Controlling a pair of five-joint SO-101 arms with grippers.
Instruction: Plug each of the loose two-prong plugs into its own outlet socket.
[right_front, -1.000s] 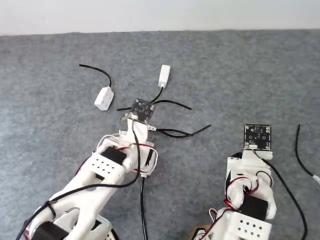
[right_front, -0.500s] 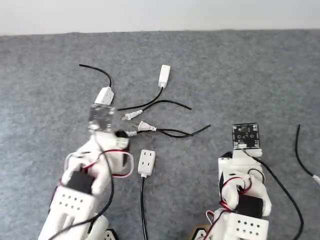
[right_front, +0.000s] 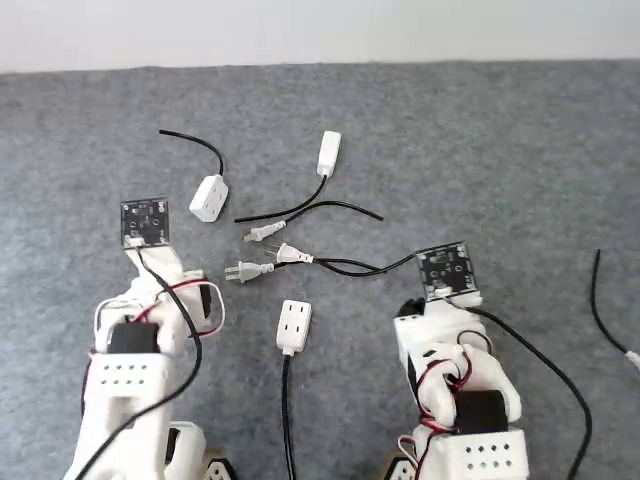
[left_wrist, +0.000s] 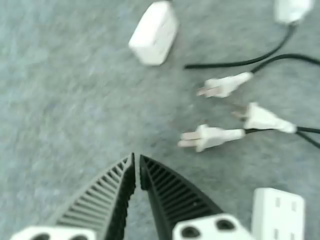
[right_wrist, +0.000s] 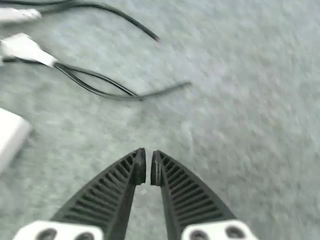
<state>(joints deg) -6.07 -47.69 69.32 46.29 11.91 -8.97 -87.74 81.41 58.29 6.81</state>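
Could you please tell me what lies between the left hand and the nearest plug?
Bare grey carpet; the left wrist view shows nothing between hand and plug.

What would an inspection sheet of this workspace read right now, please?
Surface: grey carpet, flat.
Job's things: far plug, middle plug, near plug, all loose; left socket, far socket, near socket, no plug inserted.
Clutter: nothing seen.
Grippers: left gripper and right gripper shut, empty.
Cables: black leads cross by the plugs; another cable beside the right arm.
Surroundings: pale wall behind.
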